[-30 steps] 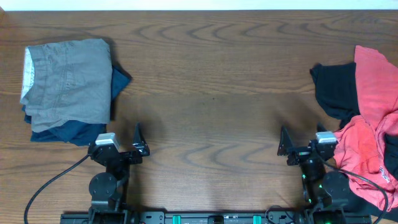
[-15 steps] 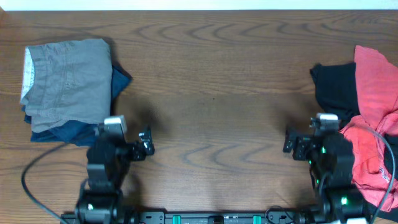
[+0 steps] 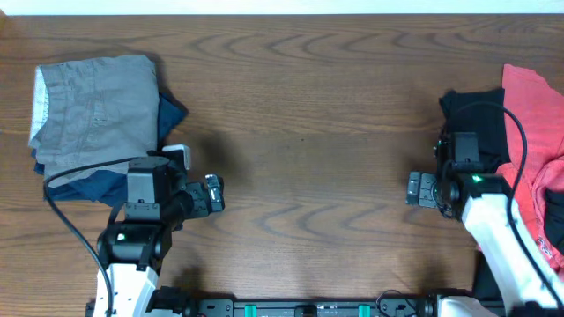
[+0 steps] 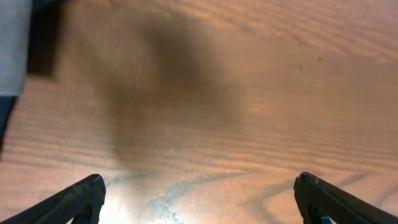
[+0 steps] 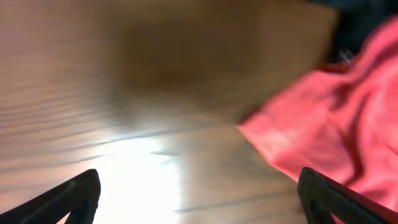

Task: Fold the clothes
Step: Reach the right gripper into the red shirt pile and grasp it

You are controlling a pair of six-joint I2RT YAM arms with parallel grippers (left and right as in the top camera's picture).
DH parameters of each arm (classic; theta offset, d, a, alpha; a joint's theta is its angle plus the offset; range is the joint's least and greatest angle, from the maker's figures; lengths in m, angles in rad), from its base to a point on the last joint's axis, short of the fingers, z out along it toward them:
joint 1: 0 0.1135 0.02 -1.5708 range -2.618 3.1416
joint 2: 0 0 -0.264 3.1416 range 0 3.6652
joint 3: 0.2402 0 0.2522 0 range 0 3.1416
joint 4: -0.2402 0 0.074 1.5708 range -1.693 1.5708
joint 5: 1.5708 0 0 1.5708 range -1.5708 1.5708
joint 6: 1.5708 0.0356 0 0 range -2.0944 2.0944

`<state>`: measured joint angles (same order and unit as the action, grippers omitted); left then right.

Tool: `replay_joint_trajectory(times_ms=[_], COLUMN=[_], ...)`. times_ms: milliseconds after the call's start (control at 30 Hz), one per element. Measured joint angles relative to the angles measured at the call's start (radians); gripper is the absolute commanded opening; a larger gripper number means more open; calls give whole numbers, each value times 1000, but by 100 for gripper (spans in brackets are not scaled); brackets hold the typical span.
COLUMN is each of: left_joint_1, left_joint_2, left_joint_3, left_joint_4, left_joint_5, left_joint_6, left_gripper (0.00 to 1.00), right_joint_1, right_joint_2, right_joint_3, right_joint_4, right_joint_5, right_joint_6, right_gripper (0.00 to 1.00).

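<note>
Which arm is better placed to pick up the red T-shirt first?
Right. The right gripper, jaws open, hangs close beside the coral-red T-shirt. The left gripper is far off on the other side, by the grey garment.

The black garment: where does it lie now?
Overhead, the black garment lies near the right edge of the table, just left of the coral-red T-shirt and touching it.
</note>
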<state>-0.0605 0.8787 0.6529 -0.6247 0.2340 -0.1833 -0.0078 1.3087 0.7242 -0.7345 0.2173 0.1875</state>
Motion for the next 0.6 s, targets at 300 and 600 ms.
replay_joint_trajectory(times_ms=[300,600], left_joint_1=[0,0], left_joint_2=[9,9], left_joint_3=[0,0], left_joint_4=[-7,-7], left_joint_5=[3,3], left_joint_6=[0,0], left_gripper=[98,98], right_joint_1=[-158,-274], right_joint_2=[186,246], right_joint_3=[0,11], right_joint_4=[32,64], right_joint_5=[116,141], right_joint_6=[62,76], right_gripper=[97,48])
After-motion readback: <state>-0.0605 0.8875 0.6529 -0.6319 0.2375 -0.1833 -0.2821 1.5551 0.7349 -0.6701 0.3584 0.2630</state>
